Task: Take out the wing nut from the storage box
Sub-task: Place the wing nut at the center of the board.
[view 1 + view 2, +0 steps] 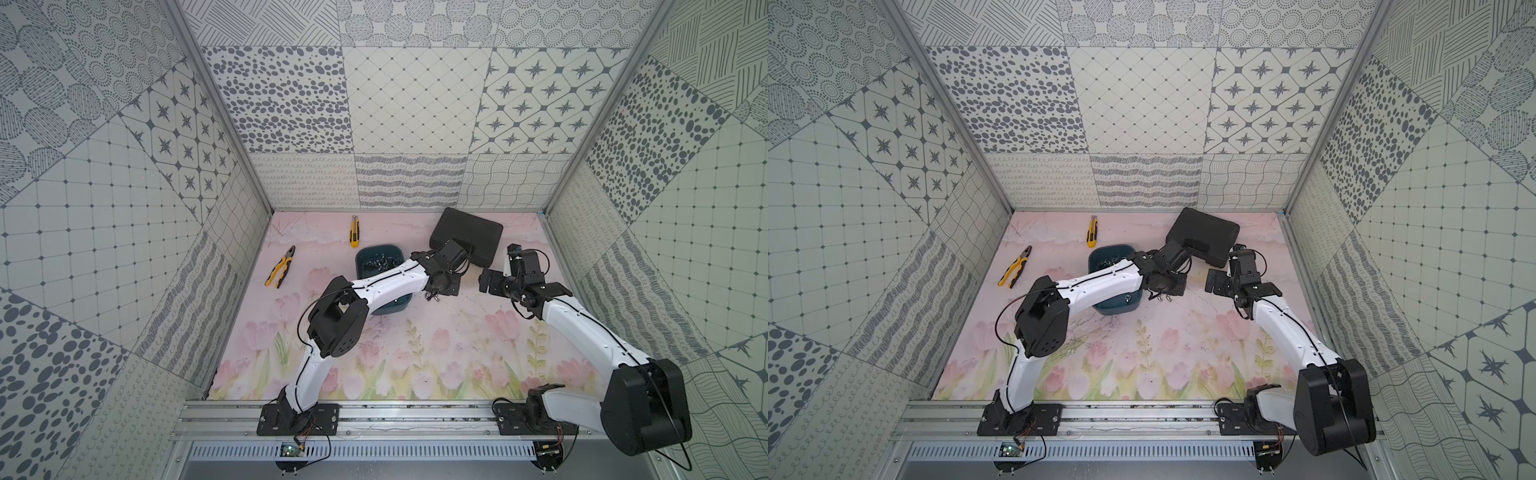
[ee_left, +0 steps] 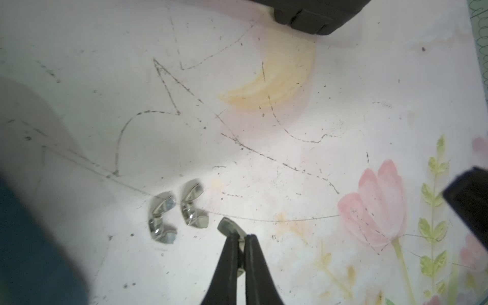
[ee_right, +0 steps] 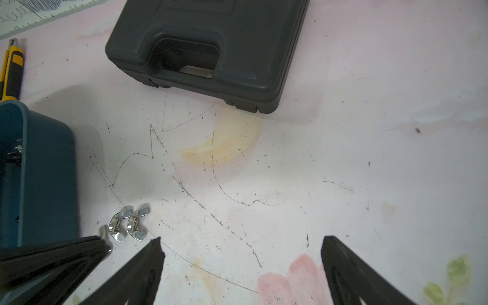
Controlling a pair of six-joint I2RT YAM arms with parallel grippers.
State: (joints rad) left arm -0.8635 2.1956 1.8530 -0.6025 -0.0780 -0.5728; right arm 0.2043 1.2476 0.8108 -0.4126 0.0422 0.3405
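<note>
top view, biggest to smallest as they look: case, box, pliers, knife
1-2. case and box: too close to rank, since the left arm covers part of the box
3. pliers
4. knife

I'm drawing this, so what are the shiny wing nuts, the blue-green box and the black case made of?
Wing nuts: metal, probably plated steel; bright silvery glints.
Storage box: likely plastic, dark teal, smooth with a soft sheen and rounded moulded corners.
Black case: likely hard plastic, matt, with a moulded-in handle.
</note>
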